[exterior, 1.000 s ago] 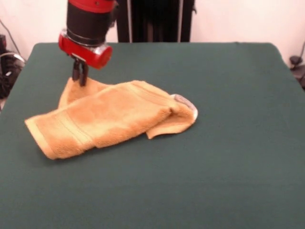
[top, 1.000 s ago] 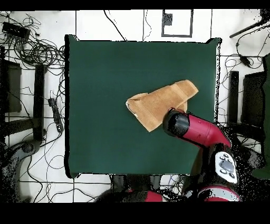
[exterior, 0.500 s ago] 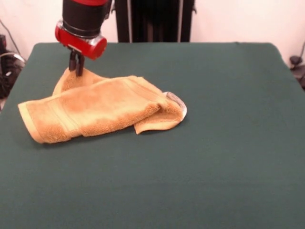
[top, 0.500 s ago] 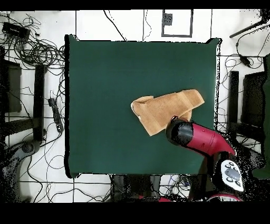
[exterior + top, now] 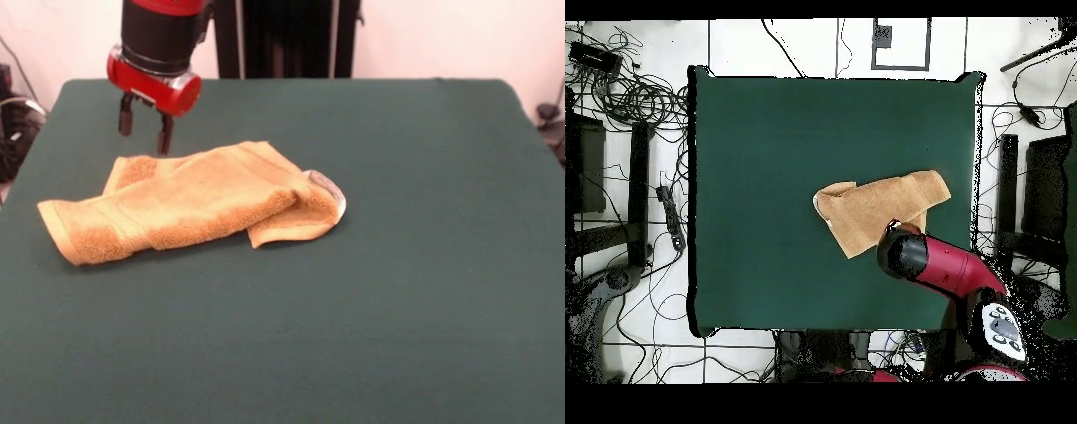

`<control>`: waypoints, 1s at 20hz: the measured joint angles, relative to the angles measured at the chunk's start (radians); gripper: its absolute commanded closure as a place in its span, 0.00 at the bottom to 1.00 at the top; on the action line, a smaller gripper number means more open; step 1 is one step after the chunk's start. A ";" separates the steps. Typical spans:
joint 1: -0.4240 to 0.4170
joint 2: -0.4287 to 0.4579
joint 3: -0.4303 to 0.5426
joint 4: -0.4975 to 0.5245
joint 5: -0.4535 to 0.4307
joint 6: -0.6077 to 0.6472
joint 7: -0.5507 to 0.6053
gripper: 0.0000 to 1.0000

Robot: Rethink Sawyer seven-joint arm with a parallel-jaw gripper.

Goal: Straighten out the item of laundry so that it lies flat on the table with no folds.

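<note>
1. Hovering above the far-left corner of the towel (image 5: 190,205), the end effector (image 5: 143,131) hangs clear of the cloth, its two fingers spread and gripping nothing.
2. Front view: the towel sits on the left half of the green tabletop (image 5: 415,265), folded over itself, with a doubled flap and a pale tag at its right end.
3. Long axis: it runs roughly from 8 o'clock to 2 o'clock in the front view, thick rolled end at 8, tucked flap at 2.
4. Key relation: from the end effector, the bulk of the towel lies toward 4 to 5 o'clock, and the nearest corner sits just below the fingertips, apart from them.
5. Overhead view: the towel (image 5: 875,205) lies right of centre, and the arm's red wrist covers its edge nearest the robot, so contact cannot be checked there.
6. My read: far from flat. The top layer needs peeling off the under layer, so the next grasp probably wants a free corner, pulled across the long axis.
7. Risk: pinch both layers together and the fold just travels along.
</note>
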 measured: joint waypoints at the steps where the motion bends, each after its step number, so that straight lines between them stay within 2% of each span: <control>1: -0.006 0.000 0.004 0.001 0.000 -0.006 0.000 0.00; 20: -0.003 -0.008 0.022 0.014 0.000 -0.004 0.000 0.00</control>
